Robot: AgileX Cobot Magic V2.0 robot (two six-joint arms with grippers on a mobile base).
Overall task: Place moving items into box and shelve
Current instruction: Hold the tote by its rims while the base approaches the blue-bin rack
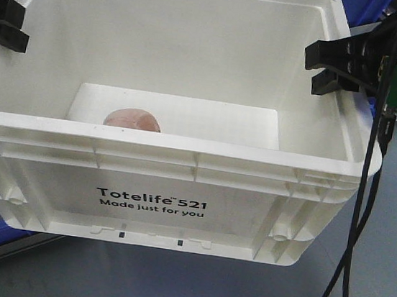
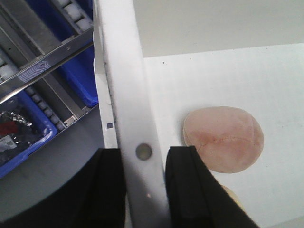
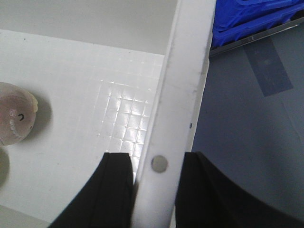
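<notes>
Black fingers of the left gripper [image 2: 144, 185] straddled the white rim of the box [image 1: 184, 150], one pad outside the wall and one inside, pressed close against the plastic so that the jaws stood narrowed to the rim's width and had hold of it. The right gripper [image 3: 154, 190] did the same on the opposite rim, its two black fingers flanking the wall with a small round stud showing between them. Inside, just beside the left gripper's inner finger but apart from it, lay the brownish-pink moving item [image 2: 223, 138] on the crate's floor, near the left wall and towards the front, with a yellowish-tan item close beside it and bare white floor open towards the right wall. The right wrist view showed the same lump [image 3: 16, 118] far to the left, well apart from the right-hand wall, with an embossed grid of floor between. Outside the left rim ran a metal roller rail [image 2: 45, 61] and blue bins [image 2: 23, 137], close beside the crate's side. Beyond the right rim lay dark grey floor [image 3: 251, 142], open, with another blue bin [image 3: 256, 19] farther off. Black cables [image 1: 358, 233] hung past the crate's right front corner.
</notes>
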